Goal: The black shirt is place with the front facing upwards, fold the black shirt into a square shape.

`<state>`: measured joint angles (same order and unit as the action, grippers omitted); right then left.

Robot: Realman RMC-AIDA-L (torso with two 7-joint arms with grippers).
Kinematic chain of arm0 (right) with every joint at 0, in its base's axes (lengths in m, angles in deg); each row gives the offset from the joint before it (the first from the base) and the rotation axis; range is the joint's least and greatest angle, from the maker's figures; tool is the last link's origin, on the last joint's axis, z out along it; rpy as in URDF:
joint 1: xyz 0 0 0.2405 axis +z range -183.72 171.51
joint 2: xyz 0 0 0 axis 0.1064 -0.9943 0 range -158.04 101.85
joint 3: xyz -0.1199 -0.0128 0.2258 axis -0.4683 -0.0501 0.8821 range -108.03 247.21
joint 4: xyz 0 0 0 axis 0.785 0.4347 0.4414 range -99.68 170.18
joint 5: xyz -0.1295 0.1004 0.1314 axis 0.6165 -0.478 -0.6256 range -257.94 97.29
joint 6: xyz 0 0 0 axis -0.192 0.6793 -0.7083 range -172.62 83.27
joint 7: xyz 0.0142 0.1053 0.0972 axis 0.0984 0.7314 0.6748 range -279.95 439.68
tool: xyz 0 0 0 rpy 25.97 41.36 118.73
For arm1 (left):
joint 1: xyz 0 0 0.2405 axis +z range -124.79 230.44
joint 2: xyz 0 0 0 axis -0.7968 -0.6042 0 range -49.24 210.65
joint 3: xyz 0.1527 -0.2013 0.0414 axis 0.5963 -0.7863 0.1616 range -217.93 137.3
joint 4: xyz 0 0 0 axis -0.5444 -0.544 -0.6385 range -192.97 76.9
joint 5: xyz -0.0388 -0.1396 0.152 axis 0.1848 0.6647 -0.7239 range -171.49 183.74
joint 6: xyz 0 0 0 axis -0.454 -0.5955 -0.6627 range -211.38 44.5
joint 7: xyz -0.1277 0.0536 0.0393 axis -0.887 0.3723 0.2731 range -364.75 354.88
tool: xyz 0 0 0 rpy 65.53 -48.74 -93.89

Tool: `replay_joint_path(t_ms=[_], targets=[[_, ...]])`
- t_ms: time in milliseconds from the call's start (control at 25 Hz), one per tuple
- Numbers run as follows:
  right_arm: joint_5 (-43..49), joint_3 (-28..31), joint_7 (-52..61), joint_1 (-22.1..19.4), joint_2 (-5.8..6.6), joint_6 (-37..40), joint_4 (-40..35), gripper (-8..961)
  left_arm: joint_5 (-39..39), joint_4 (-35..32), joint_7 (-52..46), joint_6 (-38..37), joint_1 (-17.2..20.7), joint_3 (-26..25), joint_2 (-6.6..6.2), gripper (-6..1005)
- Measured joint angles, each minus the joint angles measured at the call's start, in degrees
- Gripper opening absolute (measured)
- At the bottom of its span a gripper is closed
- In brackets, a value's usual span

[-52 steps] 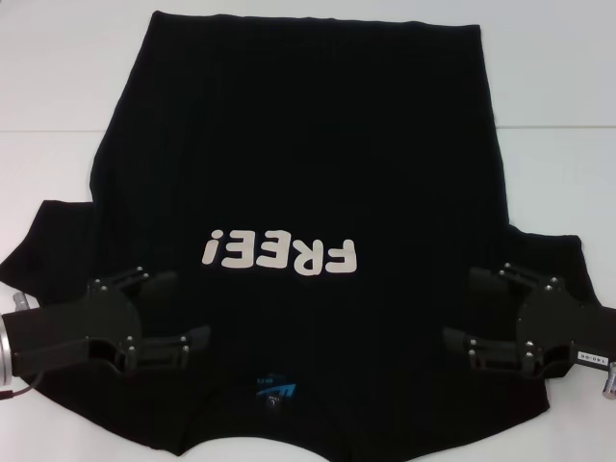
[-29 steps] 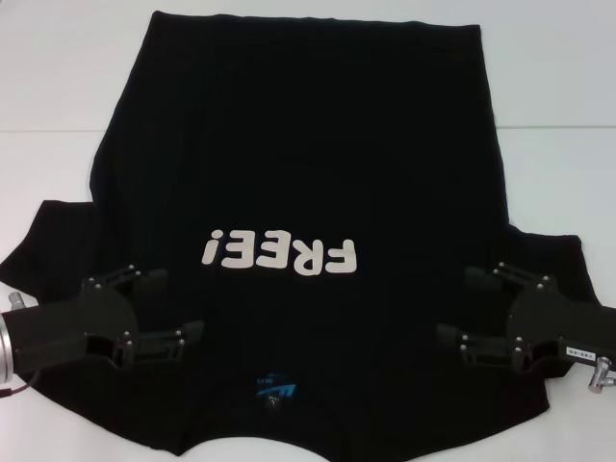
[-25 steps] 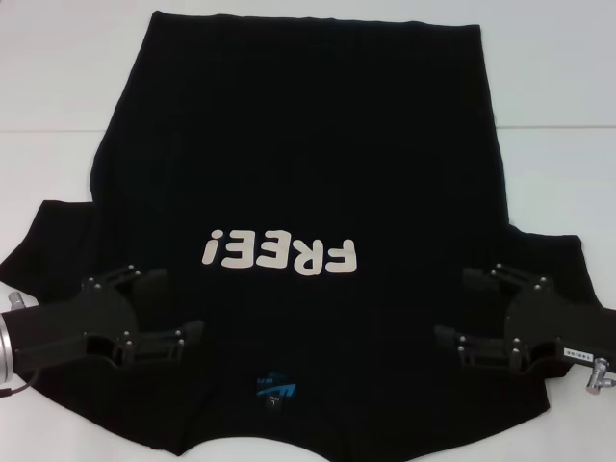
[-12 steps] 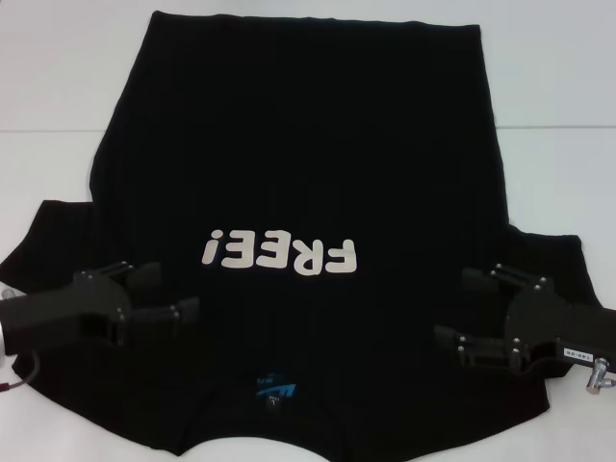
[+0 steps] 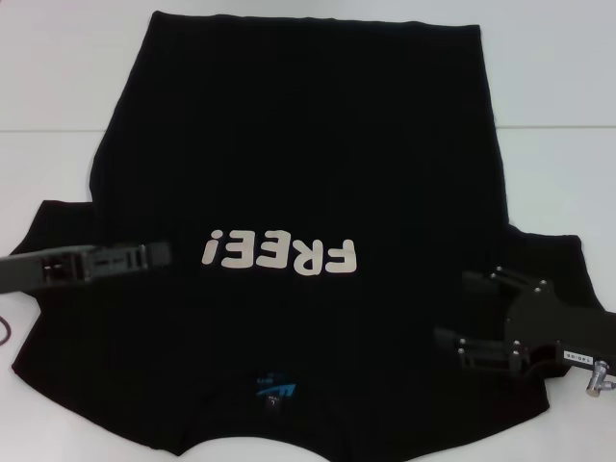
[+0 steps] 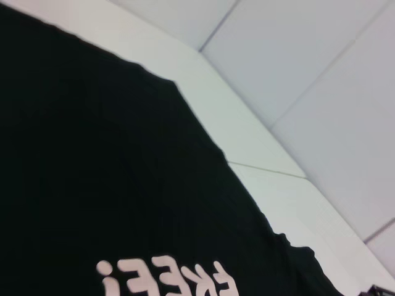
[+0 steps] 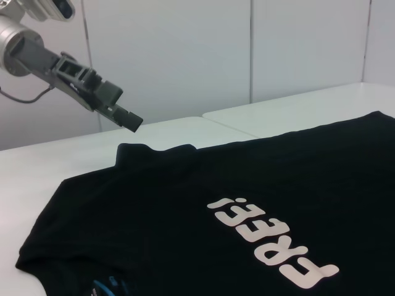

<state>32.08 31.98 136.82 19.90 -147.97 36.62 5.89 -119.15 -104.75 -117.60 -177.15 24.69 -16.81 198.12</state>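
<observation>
A: Where does the black shirt (image 5: 308, 173) lie?

B: Spread flat on the white table (image 5: 558, 87), front up, the white "FREE!" lettering (image 5: 281, 254) across its middle and the small blue neck label (image 5: 276, 390) at the collar, on the edge nearest the robot. The hem is at the far side, and both sleeves fan outward at the near corners.

A: And the right gripper (image 5: 457, 313)?

B: It sits low over the shirt's right sleeve and shoulder, near the collar edge. Its two black fingers (image 5: 481, 283) point inward toward the lettering and stand clearly apart, with nothing between them. Whether they touch the cloth I cannot tell.

A: The left gripper (image 5: 159, 253)?

B: It is lifted above the shirt's left sleeve, turned side-on, so from the head it reads as one thin dark bar reaching toward the exclamation mark of the print. From the right wrist it shows raised well clear of the fabric, tip angled downward, carrying nothing. How far its fingers are parted I cannot tell.

A: What does the left wrist show?

B: The shirt's body and a sleeve, the lettering, the table and wall panels beyond, and a bit of the right gripper in the lower right corner.
</observation>
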Motion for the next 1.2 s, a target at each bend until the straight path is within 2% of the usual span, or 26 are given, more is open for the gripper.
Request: replay_joint_path(t_ms=[320,520,680,960,1200], targets=[[0.0,0.0,0.0,0.2,0.0,-0.1,0.5,936,-8.4,-0.4,-15.9,3.9,-2.7,-5.9,-2.27,933],[0.0,0.0,0.0,0.1,0.0,-0.1,0.5,936,-10.0,-0.5,-19.2,7.1,-2.7,-11.3,-3.09,933],[0.0,-0.1,0.0,-0.1,0.0,-0.5,0.5,935,-13.8,-0.8,-19.8,8.0,-3.0,-13.1,-3.81,933],[0.1,-0.1,0.0,-0.1,0.0,-0.7,0.6,935,-19.6,-1.0,-19.3,10.8,-3.3,-13.0,-3.95,932],[0.1,-0.1,0.1,0.0,0.0,-1.4,0.7,935,-20.4,-0.8,-19.4,13.6,-2.8,-13.5,-3.78,932]])
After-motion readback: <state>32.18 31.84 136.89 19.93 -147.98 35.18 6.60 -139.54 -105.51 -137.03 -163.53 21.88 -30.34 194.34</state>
